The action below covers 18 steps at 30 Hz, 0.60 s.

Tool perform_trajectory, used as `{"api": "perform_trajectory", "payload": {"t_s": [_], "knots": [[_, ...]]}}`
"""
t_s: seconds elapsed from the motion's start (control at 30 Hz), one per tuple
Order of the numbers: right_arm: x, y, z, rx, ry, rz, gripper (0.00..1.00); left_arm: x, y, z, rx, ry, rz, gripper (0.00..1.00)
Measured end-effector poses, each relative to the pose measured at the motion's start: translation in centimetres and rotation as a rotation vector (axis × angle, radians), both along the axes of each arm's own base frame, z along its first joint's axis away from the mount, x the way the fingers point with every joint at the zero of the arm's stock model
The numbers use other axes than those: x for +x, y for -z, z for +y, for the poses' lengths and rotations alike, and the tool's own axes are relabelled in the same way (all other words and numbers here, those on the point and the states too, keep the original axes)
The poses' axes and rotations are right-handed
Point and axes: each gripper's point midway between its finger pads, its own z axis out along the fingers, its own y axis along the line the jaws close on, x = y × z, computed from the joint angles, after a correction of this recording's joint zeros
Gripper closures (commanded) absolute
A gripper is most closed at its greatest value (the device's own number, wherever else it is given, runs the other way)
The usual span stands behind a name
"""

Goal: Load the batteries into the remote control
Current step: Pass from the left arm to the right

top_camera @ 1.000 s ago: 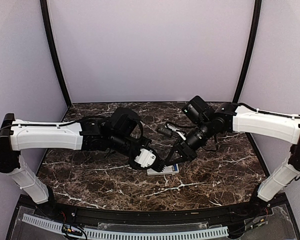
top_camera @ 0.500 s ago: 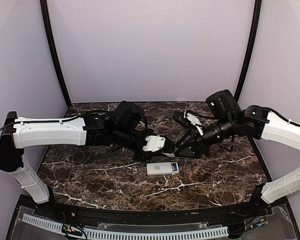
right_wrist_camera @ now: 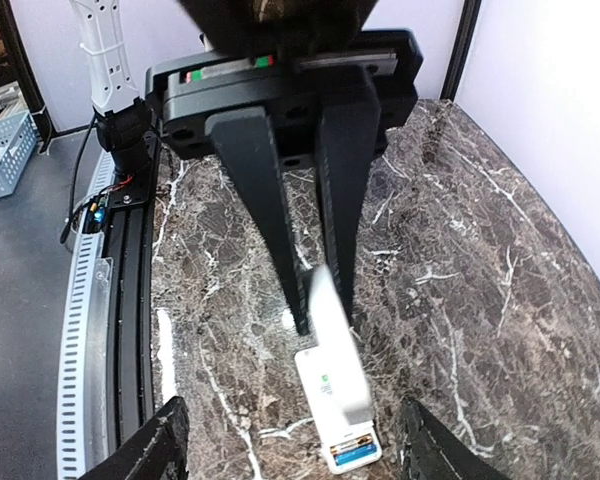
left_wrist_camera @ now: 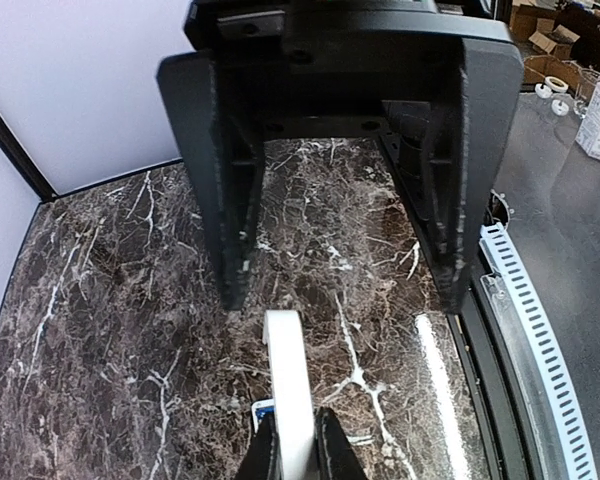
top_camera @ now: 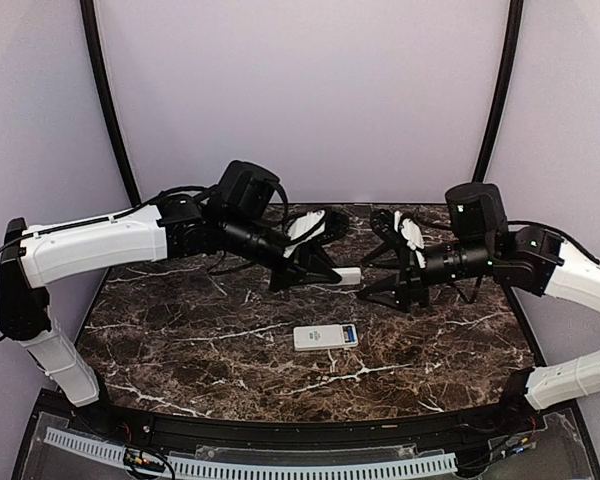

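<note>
Above the bench (top_camera: 180, 340), the left tool (top_camera: 330, 272) is clamped on a thin white plate (top_camera: 347, 275). The right tool (top_camera: 367, 280) faces it, wide open, holding nothing. The remote control (top_camera: 326, 337) lies nearer.

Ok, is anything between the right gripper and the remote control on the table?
Nothing lies on the remote control. But the left gripper, shut on a white flat piece, hangs in the air right by the open right gripper, likely crowding a straight descent.
</note>
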Motion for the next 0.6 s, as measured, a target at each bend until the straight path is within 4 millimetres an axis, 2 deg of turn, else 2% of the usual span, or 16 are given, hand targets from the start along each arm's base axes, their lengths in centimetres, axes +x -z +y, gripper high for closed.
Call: {"api": "perform_trajectory", "payload": {"t_s": [0.13, 0.4, 0.53, 0.6], "knots": [[0.9, -0.6, 0.6, 0.006, 0.004, -0.015, 0.38, -0.6, 0.4, 0.2, 0.014, 0.014, 0.039, 1.00], [0.7, 0.4, 1.7, -0.020, -0.061, 0.017, 0.67, -1.1, 0.9, 0.6, 0.039, 0.028, 0.069, 1.00], [0.5, 0.9, 2.2, -0.025, -0.090, 0.047, 0.70, -1.2, 0.9, 0.5, 0.038, 0.032, 0.072, 1.00], [0.5, 1.1, 2.3, -0.027, -0.094, 0.056, 0.75, -1.3, 0.9, 0.5, 0.037, 0.035, 0.073, 1.00]]}}
